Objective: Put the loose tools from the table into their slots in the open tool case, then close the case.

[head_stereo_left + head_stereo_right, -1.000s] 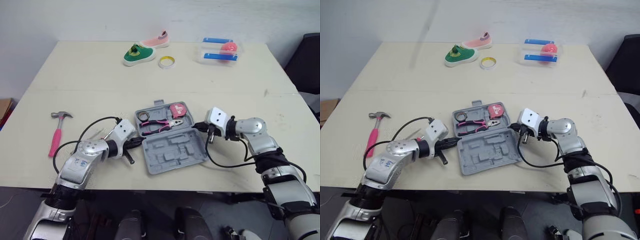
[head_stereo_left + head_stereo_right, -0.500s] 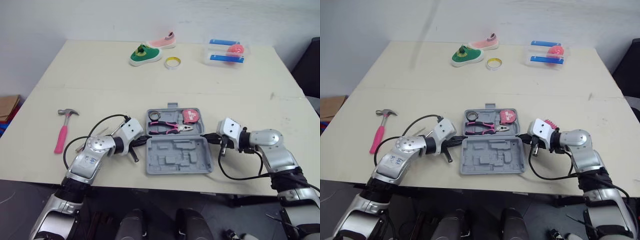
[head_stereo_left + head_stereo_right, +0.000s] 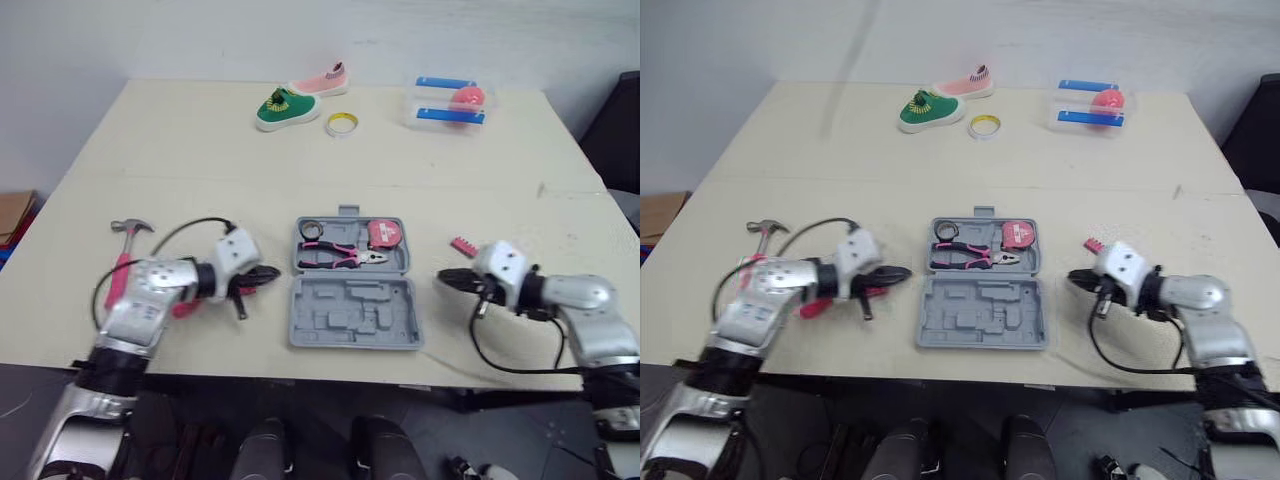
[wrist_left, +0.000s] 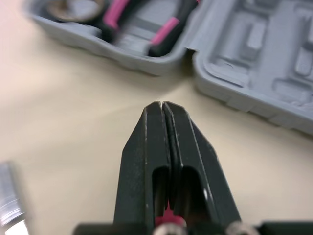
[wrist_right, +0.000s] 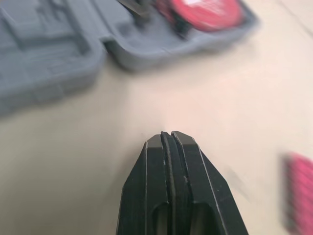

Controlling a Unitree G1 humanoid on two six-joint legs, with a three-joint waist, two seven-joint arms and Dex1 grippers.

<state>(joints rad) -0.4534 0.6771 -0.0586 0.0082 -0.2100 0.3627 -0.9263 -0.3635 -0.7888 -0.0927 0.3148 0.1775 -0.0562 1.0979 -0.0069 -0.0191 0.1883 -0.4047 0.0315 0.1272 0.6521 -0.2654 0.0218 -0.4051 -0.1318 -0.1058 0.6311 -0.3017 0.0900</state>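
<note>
The grey tool case (image 3: 352, 312) lies open at the table's middle. Its far half holds pink-handled pliers (image 3: 340, 257), a red tape measure (image 3: 385, 233) and a metal ring (image 3: 309, 231); the near half shows bare moulded slots. My left gripper (image 3: 270, 272) is shut and empty, a short gap left of the case (image 4: 244, 73). My right gripper (image 3: 443, 278) is also shut and empty, a little right of the case (image 5: 58, 54). A hammer (image 3: 128, 227) lies at the left, its pink handle mostly behind my left arm. A small pink toothed tool (image 3: 462, 245) lies right of the case.
At the far edge stand a green shoe (image 3: 280, 108), a pink shoe (image 3: 322, 78), a yellow tape roll (image 3: 341, 123) and a clear box (image 3: 447, 100) with blue bars and a pink ball. A small pink piece (image 3: 240, 305) lies below my left gripper.
The case, askew a second ago, now sits square to the table edge. Both shut grippers have drawn back from its sides, left one leftward, right one rightward. The camera also shifted.
</note>
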